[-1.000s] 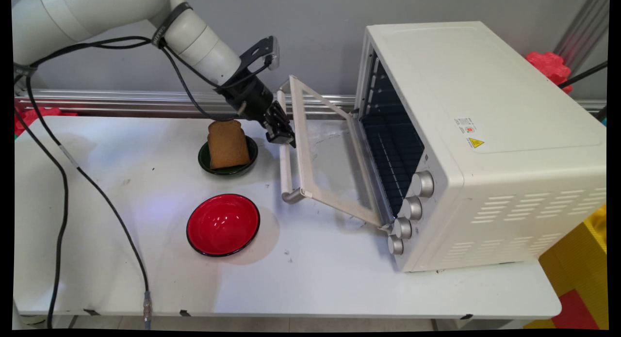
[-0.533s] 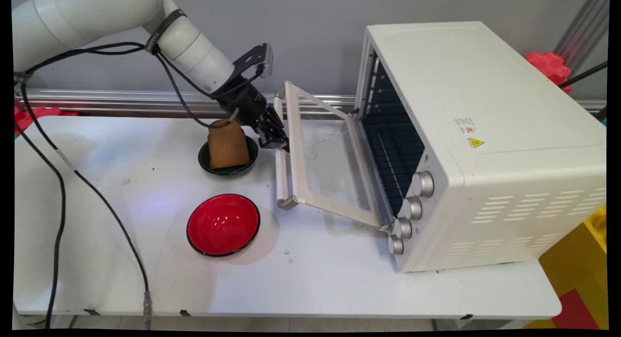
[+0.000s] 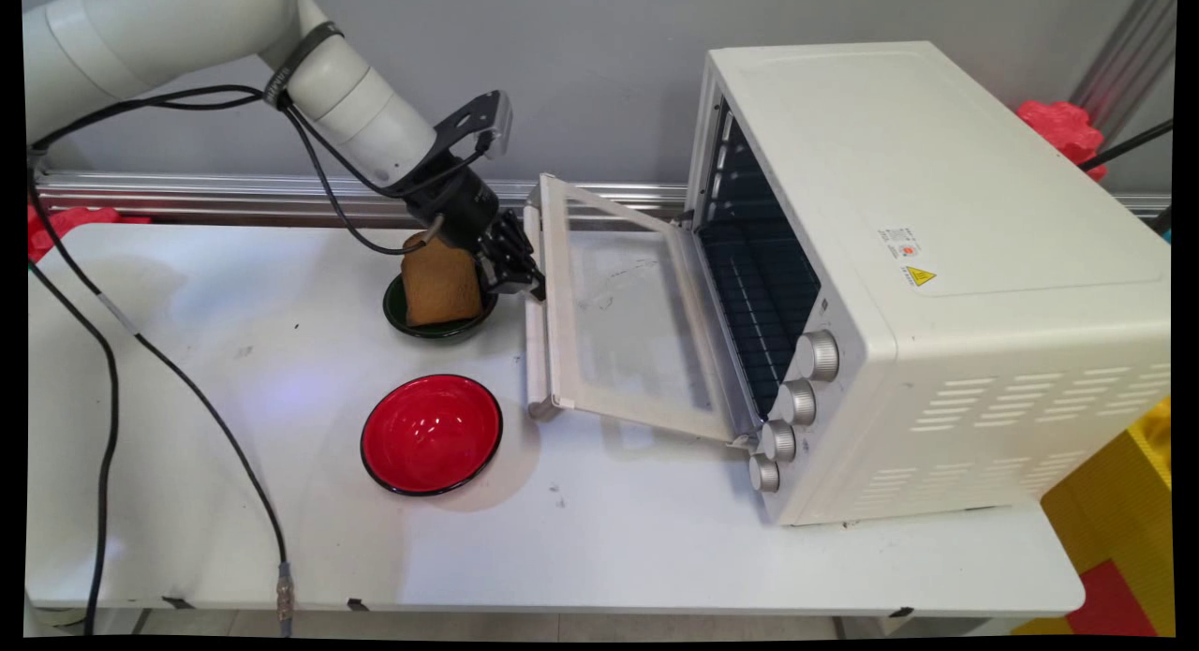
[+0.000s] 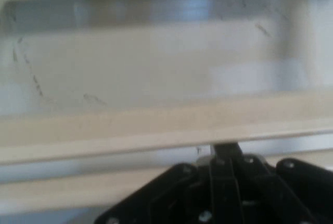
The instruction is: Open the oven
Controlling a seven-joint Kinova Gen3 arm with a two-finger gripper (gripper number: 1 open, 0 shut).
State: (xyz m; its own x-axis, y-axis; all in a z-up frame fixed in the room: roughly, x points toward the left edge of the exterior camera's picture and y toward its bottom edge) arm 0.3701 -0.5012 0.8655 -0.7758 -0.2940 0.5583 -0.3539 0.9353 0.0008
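Jaws: gripper (image 3: pixel 526 284) is shut, its tips at the oven door handle (image 3: pixel 535 316)
Door: glass door (image 3: pixel 628 323) is hanging partly lowered from the toaster oven (image 3: pixel 937 276)
Nearby: toast (image 3: pixel 438 281) in green bowl (image 3: pixel 421 323) is sitting just left of the handle
Risk: the wrist is likely brushing the toast, possibly tipping it onto the bench (image 3: pixel 656 539)

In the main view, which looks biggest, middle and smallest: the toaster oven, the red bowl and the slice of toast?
1. Toaster oven, by far the biggest.
2. Red bowl, in the middle.
3. Slice of toast, the smallest, though the red bowl sits nearer the camera, which makes it look a bit bigger.
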